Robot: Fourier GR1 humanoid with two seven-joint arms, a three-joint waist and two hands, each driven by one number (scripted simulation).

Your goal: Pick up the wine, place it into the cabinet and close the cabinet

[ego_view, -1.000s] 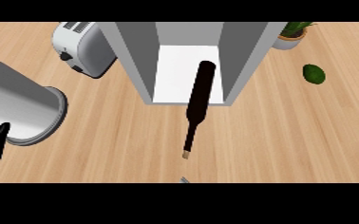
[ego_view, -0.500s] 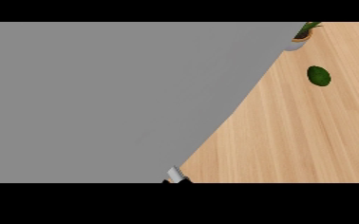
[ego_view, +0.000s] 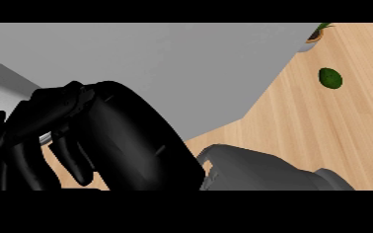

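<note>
Containers: no cabinet interior, shelf or door can be identified with certainty. A broad flat grey surface (ego_view: 167, 64) fills the upper left and centre of the head view and hides whatever lies behind it. It is part of the cabinet, close to the camera. A paler strip shows at the far left edge, too little of it to identify. No contents of any container are visible.

Task item: the wine shows nowhere in the view. Its position, and how it lies relative to the hand, cannot be told.

Hand: one black hand (ego_view: 109, 138) occupies the lower left, very close to the camera. It joins a grey forearm (ego_view: 255, 170) that enters from the lower edge right of centre, so it reads as the right hand. Its fingers (ego_view: 73, 153) are curled downward and inward, and the thumb side is not distinguishable. Nothing can be made out inside the curl. The hand's own bulk hides the space beneath it.

Other items: the wooden counter (ego_view: 320, 128) is exposed at the right. A dark green avocado (ego_view: 330, 77) lies on it, well apart from the hand. A potted plant (ego_view: 317, 35) stands at the upper right, beside the edge of the grey surface.
</note>
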